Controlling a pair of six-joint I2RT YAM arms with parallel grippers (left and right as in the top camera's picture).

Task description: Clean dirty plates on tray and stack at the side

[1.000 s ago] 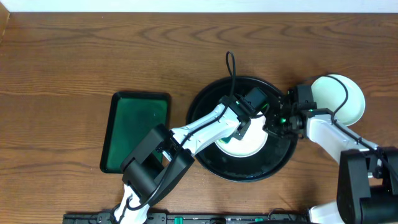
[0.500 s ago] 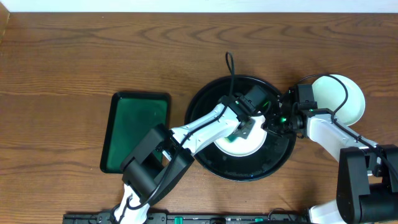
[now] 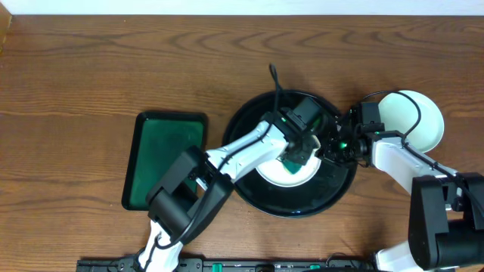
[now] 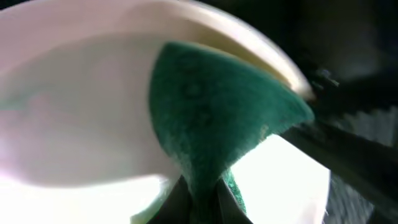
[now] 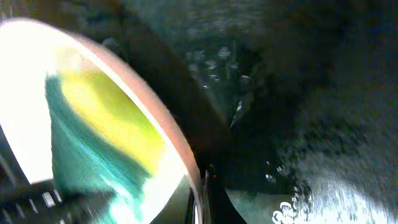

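A white plate (image 3: 276, 174) lies on the round black tray (image 3: 302, 204). My left gripper (image 3: 297, 155) is shut on a green sponge (image 4: 211, 106) and presses it onto the plate's inner surface (image 4: 74, 112) near its right rim. My right gripper (image 3: 327, 149) is shut on the plate's right rim (image 5: 158, 127), with one finger on each side of the edge (image 5: 199, 202). The sponge's green and yellow faces show through the right wrist view (image 5: 93, 137). More white plate (image 3: 412, 121) sits on the table right of the tray; how many are stacked there I cannot tell.
A dark green rectangular tray (image 3: 162, 159) lies on the wooden table (image 3: 113, 68) left of the black tray. The black tray's wet floor (image 5: 298, 93) shows beside the held rim. The left arm's cable (image 3: 276, 79) loops over the tray's far edge.
My left gripper has swept the sponge across the plate toward the far right, up to the rim. The right gripper has kept its grip on the rim.
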